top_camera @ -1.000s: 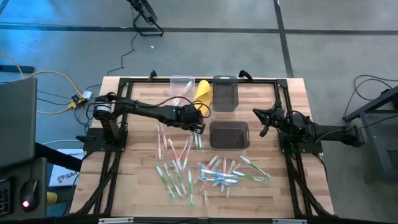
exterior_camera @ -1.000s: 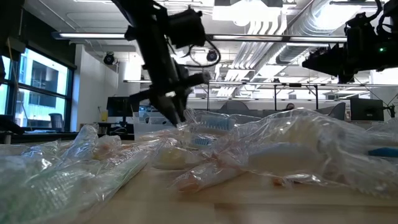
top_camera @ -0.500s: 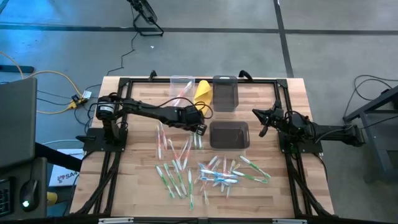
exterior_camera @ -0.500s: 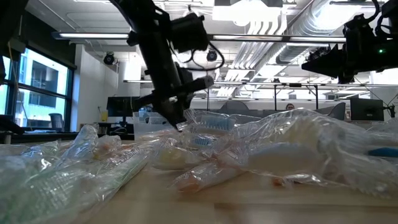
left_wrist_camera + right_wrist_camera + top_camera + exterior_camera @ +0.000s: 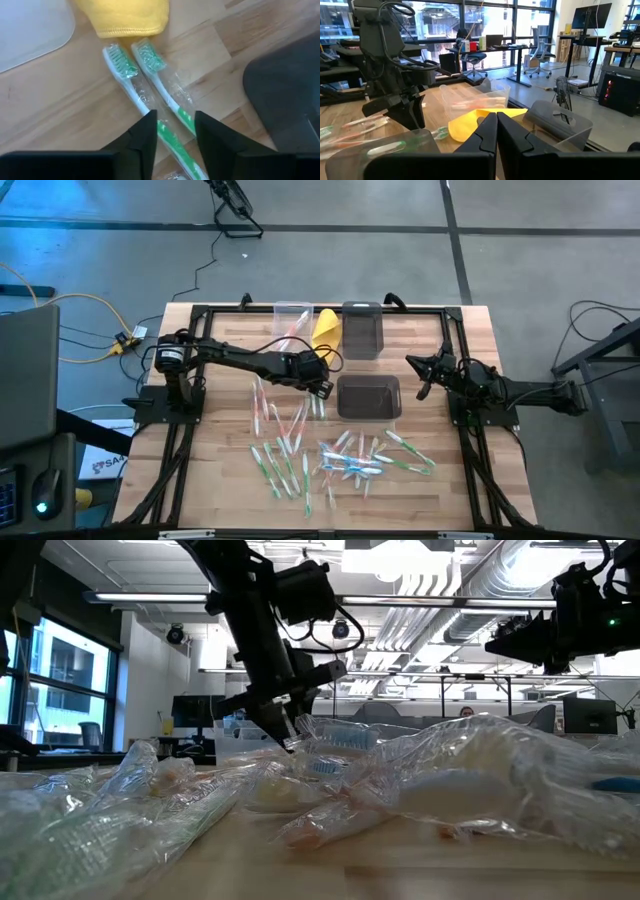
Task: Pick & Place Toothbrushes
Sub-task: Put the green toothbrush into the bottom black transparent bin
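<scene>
Left gripper (image 5: 174, 131) low over two wrapped green toothbrushes (image 5: 150, 75) beside the yellow cloth (image 5: 125, 17), fingers parted astride one handle, gripping nothing visible. Right gripper (image 5: 424, 374) pinched closed, empty, parked at the table's right side. Dozens more toothbrushes (image 5: 335, 460) scattered across the near tabletop; dark bin (image 5: 368, 396) just right of the left gripper.
</scene>
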{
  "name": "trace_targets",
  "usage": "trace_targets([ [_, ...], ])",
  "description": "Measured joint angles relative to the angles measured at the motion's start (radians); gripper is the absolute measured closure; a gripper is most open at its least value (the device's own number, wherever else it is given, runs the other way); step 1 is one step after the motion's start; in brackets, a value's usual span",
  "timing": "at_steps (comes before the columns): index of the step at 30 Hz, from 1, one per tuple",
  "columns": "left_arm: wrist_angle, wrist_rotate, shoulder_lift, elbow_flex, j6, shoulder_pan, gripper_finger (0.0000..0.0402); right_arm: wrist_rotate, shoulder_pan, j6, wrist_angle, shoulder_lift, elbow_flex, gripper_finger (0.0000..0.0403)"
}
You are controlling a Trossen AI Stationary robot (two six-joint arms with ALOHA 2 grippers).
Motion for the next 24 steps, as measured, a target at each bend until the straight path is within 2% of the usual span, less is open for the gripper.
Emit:
trace_targets([
  [6, 0.001, -0.002, 0.0, 0.0, 0.001, 0.0, 0.0223, 0.0, 0.0, 0.0, 0.0, 0.0, 0.0, 0.0401],
  [14, -0.059, -0.057, 0.0, 0.0, -0.016, 0.0, 0.022, 0.0, 0.0, 0.0, 0.0, 0.0, 0.0, 0.04],
  [24, -0.024, -0.053, 0.038, -0.001, -0.016, 0.0, 0.022, 0.0, 0.0, 0.0, 0.0, 0.0, 0.0, 0.04],
])
